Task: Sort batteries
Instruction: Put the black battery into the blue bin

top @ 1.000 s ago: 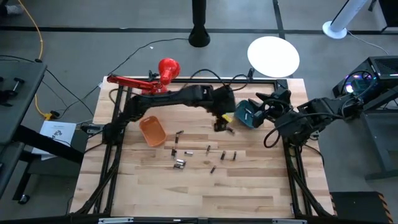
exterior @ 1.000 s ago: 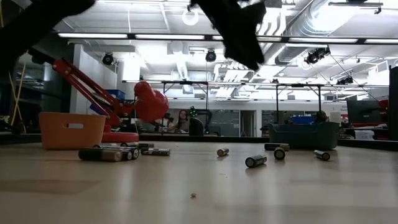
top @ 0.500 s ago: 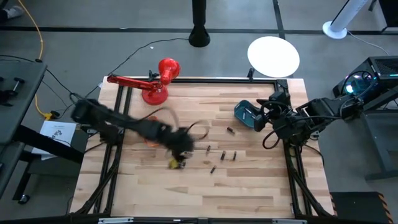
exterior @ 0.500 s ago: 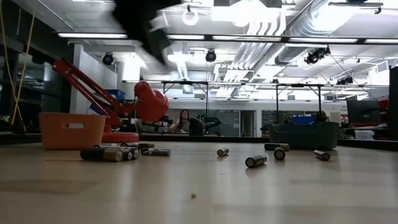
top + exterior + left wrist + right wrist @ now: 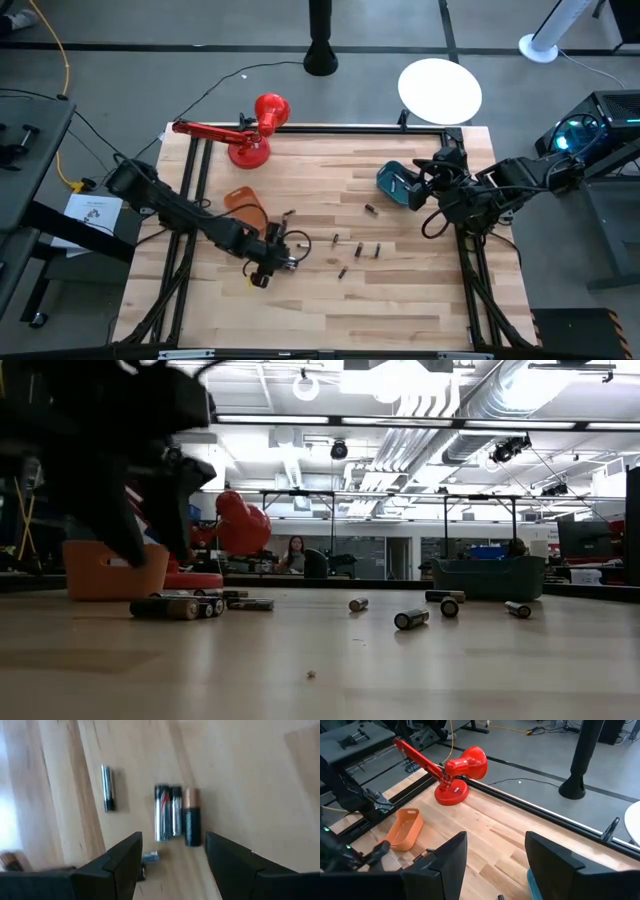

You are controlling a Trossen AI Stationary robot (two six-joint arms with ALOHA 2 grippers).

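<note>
Several small batteries lie on their sides on the wooden table [image 5: 420, 300]: a loose row [image 5: 360, 249] near the middle and one [image 5: 370, 210] by the teal bin [image 5: 398, 183]. My left gripper [image 5: 270, 262] hangs open, fingers pointing down, over a tight cluster of three [image 5: 175, 815], two silvery and one dark with a copper end; a further silvery one [image 5: 106, 787] lies beside them. In the low view the left gripper [image 5: 160, 558] hovers above that cluster [image 5: 180, 607]. My right gripper [image 5: 495, 870] waits open beside the teal bin at the right edge.
An orange bin [image 5: 245, 205] sits just beyond the left gripper, toward the far left. A red desk lamp [image 5: 255, 130] stands at the far edge. Metal frame rails [image 5: 190, 180] run along the table's sides. The near half of the table holds bare wood.
My left arm has swung fast from beside the teal bin across the table toward the near left. It has come down low over the battery cluster in front of the orange bin. The batteries have stayed where they were.
</note>
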